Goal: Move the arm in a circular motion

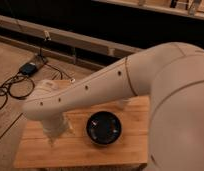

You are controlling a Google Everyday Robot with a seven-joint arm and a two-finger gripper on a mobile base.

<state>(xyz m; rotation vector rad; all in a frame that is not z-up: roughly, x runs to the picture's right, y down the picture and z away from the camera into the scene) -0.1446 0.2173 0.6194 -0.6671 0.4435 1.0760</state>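
Note:
The arm (110, 87) is large, smooth and off-white, with small dark screw holes along it. It reaches from the right edge of the camera view across to the left, bends at a rounded joint (37, 106) and drops toward the wooden table (130, 150). The pale gripper (56, 132) hangs at its end, well above the left part of the table, left of a black bowl (103, 128).
Black cables (12, 90) and a small power brick (27, 68) lie on the floor at the left. A long pale rail (70, 39) runs along the dark back wall. The arm's thick shoulder segment (182, 125) fills the right side.

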